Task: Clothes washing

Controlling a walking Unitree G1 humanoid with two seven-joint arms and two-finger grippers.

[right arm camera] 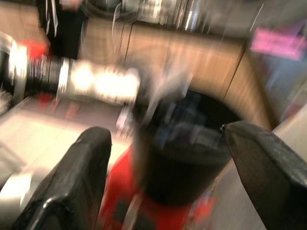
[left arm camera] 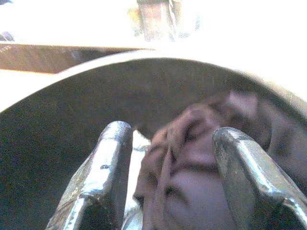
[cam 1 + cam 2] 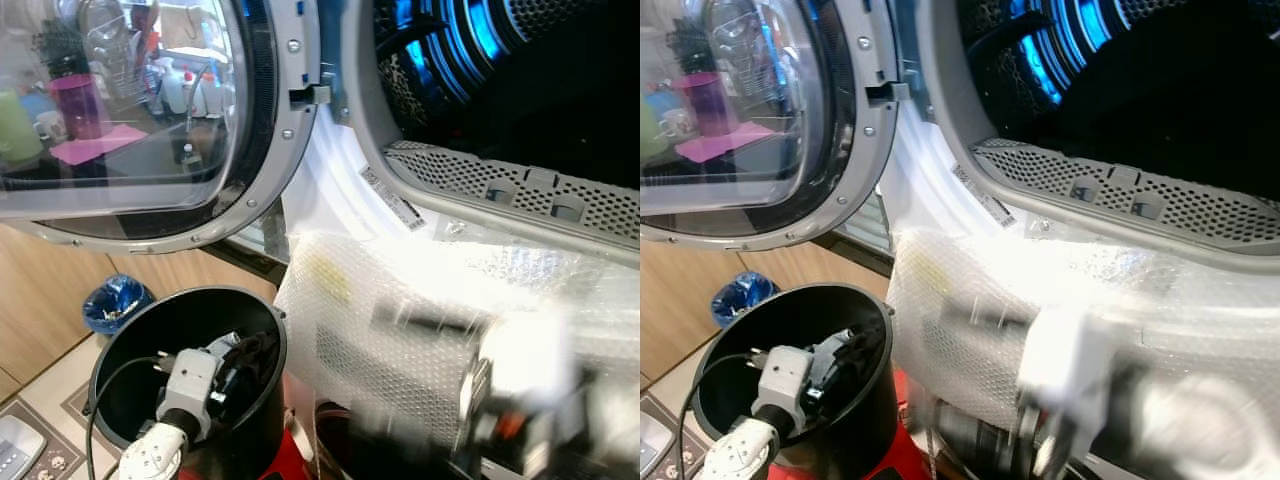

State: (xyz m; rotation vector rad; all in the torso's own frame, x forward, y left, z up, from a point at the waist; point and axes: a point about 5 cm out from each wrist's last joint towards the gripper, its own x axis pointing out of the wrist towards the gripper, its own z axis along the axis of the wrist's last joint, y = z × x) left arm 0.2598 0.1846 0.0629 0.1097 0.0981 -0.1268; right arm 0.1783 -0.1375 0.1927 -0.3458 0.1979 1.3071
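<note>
A black bucket point(image 3: 130, 335) stands on something red below the open washer door point(image 3: 130, 110). Dark crumpled clothing point(image 2: 192, 187) lies inside it. My left gripper point(image 3: 238, 368) reaches down into the bucket, and its open fingers point(image 2: 112, 163) straddle the clothing. The washer drum point(image 3: 500, 70) gapes dark and blue-lit at the upper right. My right arm point(image 3: 520, 385) is a blur in front of the washer's lower front. In its wrist view the right gripper point(image 1: 165, 136) is open with nothing between its fingers, and the bucket point(image 1: 177, 163) lies ahead of it.
Bubble wrap point(image 3: 400, 320) covers the washer's front under the drum rim. The round glass door swings out to the left over the bucket. A blue bag point(image 3: 115, 303) lies on the floor by wooden cabinets point(image 3: 50, 290). Something red point(image 3: 285, 455) sits under the bucket.
</note>
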